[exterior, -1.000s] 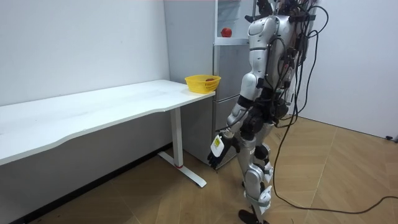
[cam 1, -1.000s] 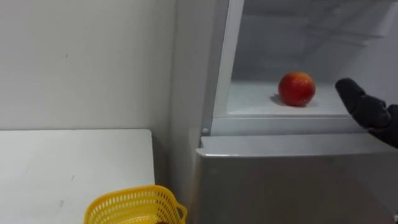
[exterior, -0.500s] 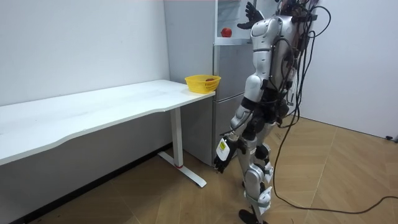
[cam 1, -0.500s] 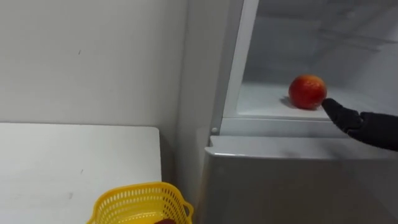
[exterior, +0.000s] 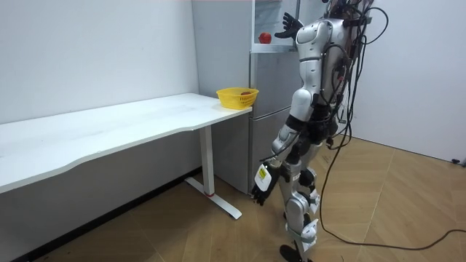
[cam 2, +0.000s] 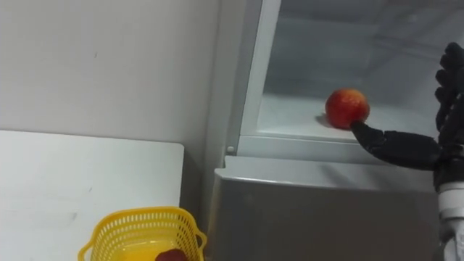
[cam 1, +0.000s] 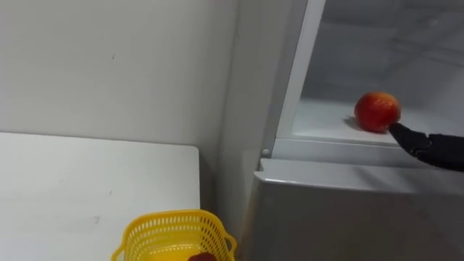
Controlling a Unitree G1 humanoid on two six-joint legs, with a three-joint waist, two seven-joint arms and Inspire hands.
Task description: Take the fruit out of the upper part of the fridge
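Note:
A red apple (cam 2: 347, 108) lies on the white shelf (cam 2: 290, 116) of the open upper fridge compartment, also seen as the apple (cam 1: 377, 112). My right hand (cam 2: 435, 148) reaches in from the right and is open: its thumb tip sits at the apple's lower right side, and its other fingers (cam 2: 451, 80) stand up, spread, farther right. I cannot tell whether the thumb touches the apple. In the room view I stand before the fridge with the right hand (exterior: 288, 23) raised beside the apple (exterior: 266, 37), while my left hand (exterior: 261, 186) hangs low by my leg.
The shut lower fridge door (cam 1: 348, 217) lies below the shelf. A yellow basket (cam 1: 174, 233) with something dark red inside stands on the corner of the white table (cam 1: 72, 188), left of the fridge. A white wall runs behind the table.
My right hand has moved left across the shelf's front until its thumb tip reached the apple. The eye view has shifted, so the fridge sits farther right. The apple has not moved.

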